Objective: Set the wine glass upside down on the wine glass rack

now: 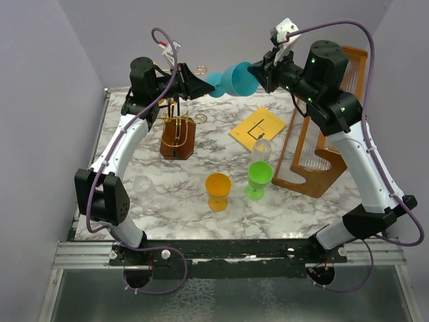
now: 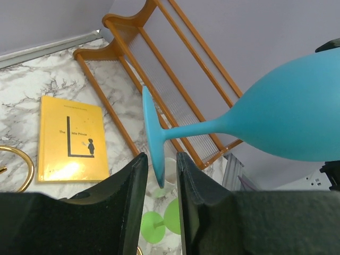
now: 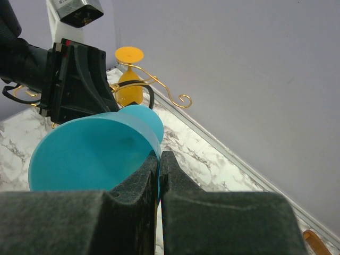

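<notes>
Above marble table (image 1: 301, 215), right claw (image 3: 159, 156) pinches wine glass (image 2: 297, 117); left claw (image 2: 162, 159) gapes around foot.

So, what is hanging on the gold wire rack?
One yellow wine glass hangs upside down on the wine glass rack. The left gripper covers most other arms, so whether those are free cannot be seen.

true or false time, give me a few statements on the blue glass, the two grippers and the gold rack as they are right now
1. The right gripper pinches the bowl rim of the blue wine glass. True.
2. The blue wine glass stands upright on the table. False: it is held in the air, lying sideways.
3. The left gripper has its fingers on either side of the foot, with gaps showing. True.
4. The wine glass rack holds nothing. False: a yellow glass hangs upside down on it.
</notes>
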Available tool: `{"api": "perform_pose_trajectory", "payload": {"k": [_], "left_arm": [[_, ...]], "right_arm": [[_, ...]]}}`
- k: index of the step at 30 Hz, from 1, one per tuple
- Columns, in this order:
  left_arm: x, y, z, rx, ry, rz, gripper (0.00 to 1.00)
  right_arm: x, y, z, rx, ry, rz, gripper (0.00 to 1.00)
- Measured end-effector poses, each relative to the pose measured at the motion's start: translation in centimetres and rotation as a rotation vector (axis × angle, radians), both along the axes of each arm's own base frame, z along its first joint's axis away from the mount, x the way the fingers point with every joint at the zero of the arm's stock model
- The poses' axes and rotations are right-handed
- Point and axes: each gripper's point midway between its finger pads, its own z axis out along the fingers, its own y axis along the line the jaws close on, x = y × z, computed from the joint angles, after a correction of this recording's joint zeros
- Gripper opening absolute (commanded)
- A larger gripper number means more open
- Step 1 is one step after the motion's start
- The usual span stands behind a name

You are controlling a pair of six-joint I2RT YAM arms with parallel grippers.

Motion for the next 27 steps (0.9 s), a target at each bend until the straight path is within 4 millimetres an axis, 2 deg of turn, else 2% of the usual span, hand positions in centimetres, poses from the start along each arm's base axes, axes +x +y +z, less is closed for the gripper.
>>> {"api": "perform_pose_trajectory", "payload": {"k": [5,9,12,17,20,22,24,27], "left_arm": [[0.3,-0.1,-0.7,0.005,0.021,-0.002,0.24],[0.4,-0.1,-0.8,0.008,0.020,-0.001,0.31],[0.4,-0.1,-0.6,0.009,0.013,-0.001,0.30],[0.4,-0.1,-0.7,0.016,0.002,0.000,0.19],[0.6,0.0,-0.9,0.023,0.002,0.007,0.02],[0.7,0.0,-1.0,0.027,0.006,0.013,0.00],[0.8,0.1,-1.0,0.030,0.007,0.020,0.00],[1.0,0.3,-0.9,0.045,-0.004,0.037,0.00]], "right_arm": [[-0.1,0.1,0.0,-0.001,0.001,0.008,0.01],[-0.1,0.1,-0.2,-0.003,0.003,0.008,0.01],[-0.1,0.0,-0.4,-0.009,0.003,0.006,0.01],[0.0,0.0,-1.2,-0.023,0.012,0.002,0.01],[0.1,-0.1,-1.3,-0.027,0.009,-0.001,0.01],[0.1,-0.1,-1.3,-0.029,0.008,-0.002,0.01],[0.1,-0.1,-1.4,-0.033,0.006,-0.002,0.06],[0.2,-0.2,-1.7,-0.044,0.006,-0.003,0.21]]}}
